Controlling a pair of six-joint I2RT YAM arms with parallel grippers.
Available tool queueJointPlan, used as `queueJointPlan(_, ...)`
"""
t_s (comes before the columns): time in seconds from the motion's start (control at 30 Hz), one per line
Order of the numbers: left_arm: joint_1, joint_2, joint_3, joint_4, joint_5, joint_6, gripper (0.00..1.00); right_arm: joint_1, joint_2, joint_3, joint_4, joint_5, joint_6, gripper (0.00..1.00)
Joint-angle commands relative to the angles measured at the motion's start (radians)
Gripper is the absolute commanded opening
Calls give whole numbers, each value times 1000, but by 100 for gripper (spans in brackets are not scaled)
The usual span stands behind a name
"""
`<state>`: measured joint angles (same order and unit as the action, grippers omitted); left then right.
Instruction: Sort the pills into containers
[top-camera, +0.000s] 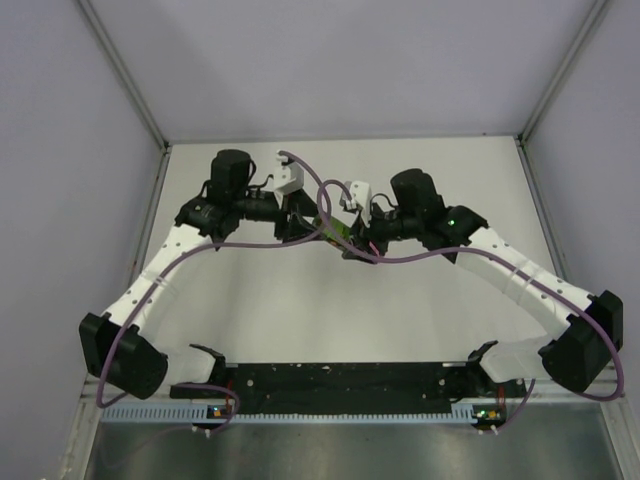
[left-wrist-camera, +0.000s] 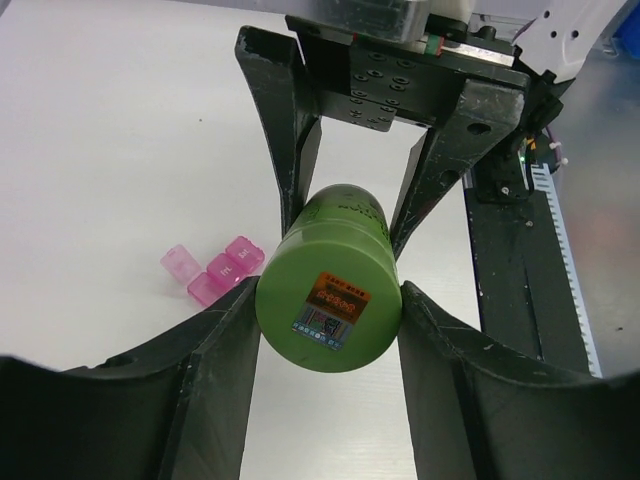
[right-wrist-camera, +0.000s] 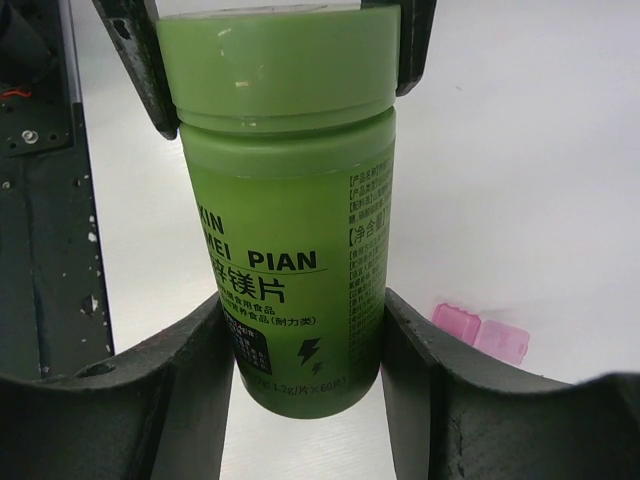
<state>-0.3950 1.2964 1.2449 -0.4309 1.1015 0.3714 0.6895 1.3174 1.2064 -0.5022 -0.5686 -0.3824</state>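
Gripping green bottle (right-wrist-camera: 285, 180): right gripper (right-wrist-camera: 300, 300) clamping body, left gripper (left-wrist-camera: 330, 290) clamping cap (right-wrist-camera: 275, 60); bottle seemingly unopened, pink pill box (left-wrist-camera: 213, 274) likely awaiting pills.

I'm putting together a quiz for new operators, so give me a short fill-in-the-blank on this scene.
1. The bottle gripped by the right tool is ____ in colour.
2. The pill box lying on the table is ____ in colour.
3. The bottle's end facing the left wrist camera carries a ____.
Missing words: green; pink; sticker.
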Motion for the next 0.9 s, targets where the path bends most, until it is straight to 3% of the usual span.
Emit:
queueJointPlan(0.0, -1, 14, -27, 162, 0, -173, 18, -5, -14, 13, 99, 71, 16, 0)
queueJointPlan(0.1, 1, 17, -64, 274, -47, -302, 1, -7, -15, 7, 129, 142, 36, 0)
queueJointPlan(0.13, 1, 17, -74, 314, -70, -362, 0, -7, -15, 4, 140, 177, 43, 0)
queueJointPlan(0.3, -1, 37, -73, 405, -270, -619, 0, -5, -7, 1, 192, 326, 85, 0)
queueJointPlan(0.43, -1, 66, -32, 347, -501, -817, 0, -5, 5, -14, 240, 430, 115, 0)
queueJointPlan(0.6, -1, 136, 37, 267, -523, -956, 0, 16, 28, -16, 266, 530, 123, 0)
queueJointPlan(0.7, -11, 165, 74, 218, -557, -964, 0, 33, 40, -15, 272, 594, 122, 0)
queueJointPlan(0.87, -25, 169, 91, 181, -598, -945, 20, 38, 46, -11, 275, 625, 122, 0)
